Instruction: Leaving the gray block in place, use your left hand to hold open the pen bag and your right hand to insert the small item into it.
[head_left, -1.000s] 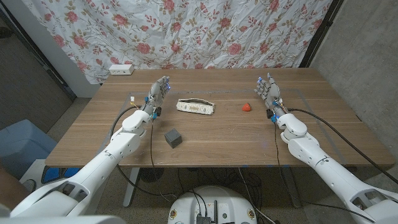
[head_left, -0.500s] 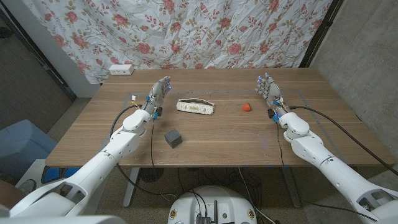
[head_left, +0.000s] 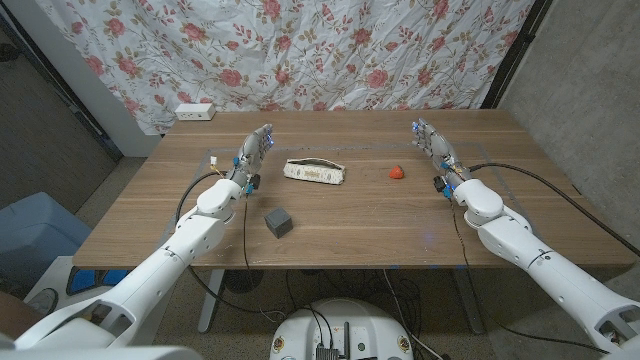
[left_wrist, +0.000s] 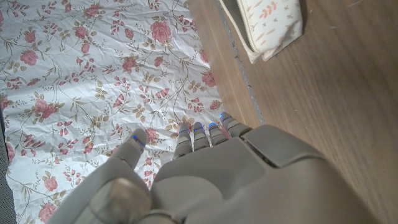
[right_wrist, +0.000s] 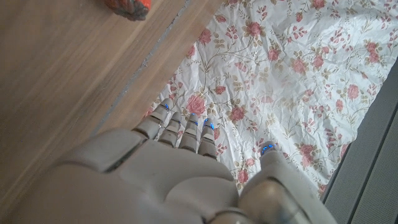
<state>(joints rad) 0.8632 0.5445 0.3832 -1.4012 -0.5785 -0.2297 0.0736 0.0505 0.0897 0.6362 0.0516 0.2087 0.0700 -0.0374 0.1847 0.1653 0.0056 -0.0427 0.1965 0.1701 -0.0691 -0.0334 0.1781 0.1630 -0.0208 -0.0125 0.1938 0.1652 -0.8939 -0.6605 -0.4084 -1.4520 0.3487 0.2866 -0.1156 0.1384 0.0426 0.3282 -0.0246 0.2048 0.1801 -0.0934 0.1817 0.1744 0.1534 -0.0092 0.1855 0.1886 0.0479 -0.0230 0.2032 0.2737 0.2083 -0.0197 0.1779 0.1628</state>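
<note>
Cream fabric pen bag (head_left: 315, 172) with an orange leaf print and a zipper is seen lying on the wooden table (head_left: 340, 225), long axis running across the table, left to right, slightly slanted. Taken as landmark: the small red item (head_left: 397, 172) lies to the bag's right, well apart from it; the dark gray cube block (head_left: 278, 222) sits nearer the robot than the bag, a bit toward its left end, untouched. The left hand (head_left: 253, 153) is held just beside the bag's left end, fingers extended and apart, nothing gripped; no contact with the bag is seen. The right hand (head_left: 433, 147) is placed further right of the bag than the red item, fingers likewise stretched out and empty. In the left wrist view the bag's end (left_wrist: 267, 28) appears beyond the fingertips (left_wrist: 199, 130), off to one side. In the right wrist view the red item (right_wrist: 127, 7) is partly cut by the frame edge. Judged: bag already open; left hand is nearer the bag, right hand nearer the item, which lies inward of its fingers toward the bag.
</note>
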